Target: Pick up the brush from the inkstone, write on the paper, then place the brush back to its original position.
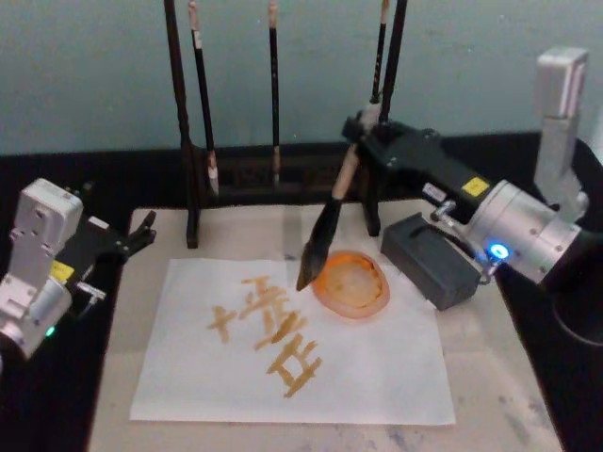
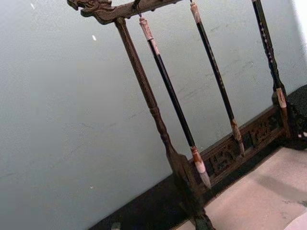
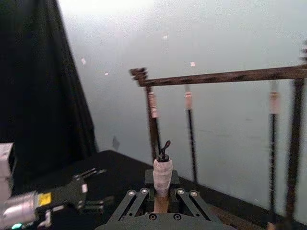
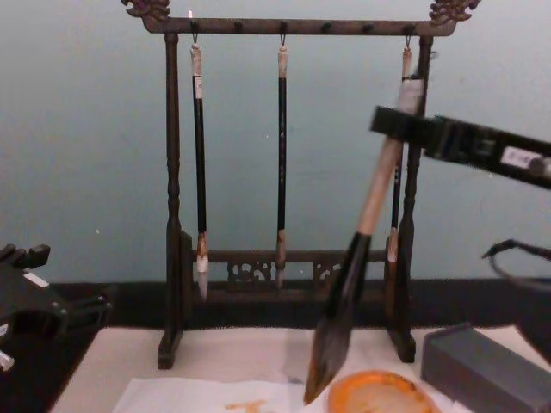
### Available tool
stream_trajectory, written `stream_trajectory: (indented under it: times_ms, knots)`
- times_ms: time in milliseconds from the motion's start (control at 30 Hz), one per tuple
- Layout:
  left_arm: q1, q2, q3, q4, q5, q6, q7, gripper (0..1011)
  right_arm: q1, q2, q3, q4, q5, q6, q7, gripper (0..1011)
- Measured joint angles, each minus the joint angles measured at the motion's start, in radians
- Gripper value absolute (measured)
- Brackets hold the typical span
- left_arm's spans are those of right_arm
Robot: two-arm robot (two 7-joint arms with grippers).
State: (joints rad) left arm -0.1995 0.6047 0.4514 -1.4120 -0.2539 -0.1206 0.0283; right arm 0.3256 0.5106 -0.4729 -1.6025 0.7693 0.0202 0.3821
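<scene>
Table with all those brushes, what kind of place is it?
Probably a robot's calligraphy desk: a wooden rack of hanging brushes, white paper with orange strokes, and the right claw holding the big brush. The left claw sits idle at the left.

The black right claw (image 1: 363, 127) grips a brush (image 1: 330, 221) shading pale tan, then black, then dark grey-brown bristles. Below the claw: an orange dish (image 1: 351, 282), white paper (image 1: 377, 367) bearing tan-orange strokes, a grey block (image 1: 429, 259).
</scene>
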Motion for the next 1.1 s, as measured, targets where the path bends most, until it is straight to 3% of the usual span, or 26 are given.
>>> stream_trajectory:
  times_ms: [400, 633, 1100]
  knots:
    - [0.0, 0.0, 0.0, 0.0, 0.0, 0.0, 0.0, 1010, 0.026, -0.051, -0.069, -0.002, -0.132, -0.016, 0.022, 172]
    - [0.0, 0.0, 0.0, 0.0, 0.0, 0.0, 0.0, 1010, 0.042, -0.092, -0.101, 0.035, -0.207, -0.031, 0.021, 172]
    - [0.0, 0.0, 0.0, 0.0, 0.0, 0.0, 0.0, 1010, 0.058, -0.15, -0.103, 0.111, -0.233, -0.023, 0.057, 172]
